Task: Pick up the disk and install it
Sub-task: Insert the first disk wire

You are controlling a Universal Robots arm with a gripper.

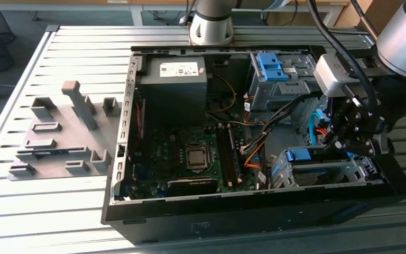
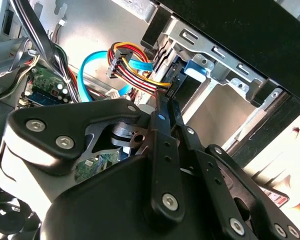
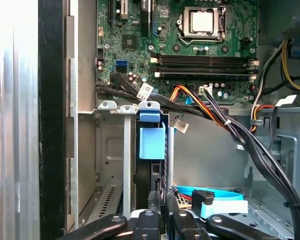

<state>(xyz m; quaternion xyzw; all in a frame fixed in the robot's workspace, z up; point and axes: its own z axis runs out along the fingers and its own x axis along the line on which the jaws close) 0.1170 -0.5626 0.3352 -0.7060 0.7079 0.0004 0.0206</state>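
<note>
Inside open computer case (image 1: 259, 211), toward exterior view's right: gripper (image 1: 354, 138) lowered over metal drive cage (image 1: 323, 172), jaws narrow, closed on blue-framed disk (image 3: 152, 142) standing on edge in cage slot; motherboard (image 1: 188, 153) alongside

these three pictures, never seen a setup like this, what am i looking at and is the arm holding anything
A robot arm is working inside an open computer case lying on a slatted metal table. The exterior view comes from a camera off the arm; both wrist views come from cameras riding on the arm. Its black gripper sits over the drive cage near the case's front corner. The disk, with its blue frame, stands in that cage just ahead of the gripper. Whether the gripper grips it is unclear. A grey rack of holders lies beside the case.
</note>
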